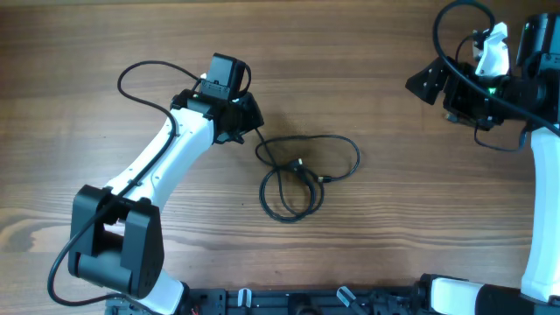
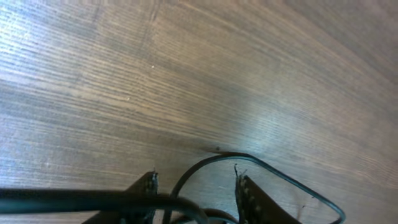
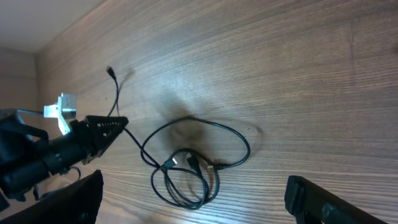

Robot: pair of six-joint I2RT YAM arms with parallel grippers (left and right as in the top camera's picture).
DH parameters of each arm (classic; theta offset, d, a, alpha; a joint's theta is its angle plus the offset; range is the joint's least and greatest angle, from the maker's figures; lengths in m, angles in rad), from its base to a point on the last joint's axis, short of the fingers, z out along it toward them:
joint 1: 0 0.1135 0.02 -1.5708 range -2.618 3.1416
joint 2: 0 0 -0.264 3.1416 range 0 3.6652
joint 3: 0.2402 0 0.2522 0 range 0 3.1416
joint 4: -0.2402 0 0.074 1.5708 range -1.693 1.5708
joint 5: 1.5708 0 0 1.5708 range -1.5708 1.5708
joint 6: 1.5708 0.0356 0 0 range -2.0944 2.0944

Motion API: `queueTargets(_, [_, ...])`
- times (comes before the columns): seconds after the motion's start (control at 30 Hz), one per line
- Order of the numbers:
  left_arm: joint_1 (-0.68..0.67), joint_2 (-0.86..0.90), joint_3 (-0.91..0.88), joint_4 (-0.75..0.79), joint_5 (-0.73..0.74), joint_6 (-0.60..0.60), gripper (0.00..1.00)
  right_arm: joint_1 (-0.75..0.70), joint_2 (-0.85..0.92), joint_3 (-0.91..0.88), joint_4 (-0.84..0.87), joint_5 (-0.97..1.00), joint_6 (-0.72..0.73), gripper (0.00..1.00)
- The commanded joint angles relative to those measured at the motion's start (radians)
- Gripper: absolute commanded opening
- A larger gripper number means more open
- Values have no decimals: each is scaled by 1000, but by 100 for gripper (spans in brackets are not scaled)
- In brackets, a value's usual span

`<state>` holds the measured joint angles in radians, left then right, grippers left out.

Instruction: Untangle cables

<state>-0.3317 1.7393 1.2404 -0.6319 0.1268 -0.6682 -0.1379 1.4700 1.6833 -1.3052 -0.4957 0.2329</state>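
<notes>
The cables [image 1: 293,179] are thin black cords lying in loose overlapping loops at mid-table, with small plug ends near the middle of the loops. My left gripper [image 1: 252,118] is at the upper left end of the loops. In the left wrist view its fingers [image 2: 196,177] are apart, and a cable strand [image 2: 273,171] curves past the tips and runs in between them. My right gripper [image 1: 420,85] is far off at the top right, open and empty. Its view shows the loops [image 3: 186,162] and the left gripper [image 3: 118,124], with a thin plug-tipped strand [image 3: 110,71] rising beside it.
Bare wooden tabletop [image 1: 394,245] surrounds the cables. The left arm's own thicker black wire [image 1: 131,74] loops out at the upper left. The right arm's wire [image 1: 455,17] loops at the top right. The arm bases [image 1: 306,302] stand along the front edge.
</notes>
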Motion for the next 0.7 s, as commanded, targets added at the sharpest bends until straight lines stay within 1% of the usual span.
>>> queueTargets(0.0, [2, 12, -12, 16, -16, 1, 43, 4, 8, -8, -3, 9, -24, 96])
queueTargets(0.1, [2, 29, -13, 19, -17, 2, 43, 4, 8, -8, -6, 9, -24, 96])
queueTargets(0.17, [0, 51, -13, 32, -17, 2, 39, 4, 8, -8, -8, 9, -24, 96])
queueTargets(0.23, [0, 59, -13, 46, -17, 2, 28, 4, 8, -8, -14, 10, -24, 96])
queueTargets(0.27, [0, 59, -13, 53, -17, 2, 11, 4, 8, -8, -18, 10, -23, 96])
queueTargets(0.3, [0, 58, -13, 68, -17, 2, 4, 4, 8, -8, -18, 9, -23, 96])
queueTargets(0.4, [4, 24, 4, 92, -10, 9, 4, 4, 8, -8, -27, 10, -24, 96])
queueTargets(0.47, [5, -46, 41, 91, 1, 20, 4, 4, 8, -8, -28, 27, -24, 96])
queueTargets(0.57, [5, -155, 88, 89, 103, 59, 4, 4, 8, -8, -27, 51, -24, 96])
queueTargets(0.6, [5, -224, 101, 91, 161, 54, 4, 4, 8, -8, -27, 51, -24, 96])
queueTargets(0.67, [3, -332, 106, 95, 207, 25, 4, 4, 8, -8, -26, 51, -24, 97])
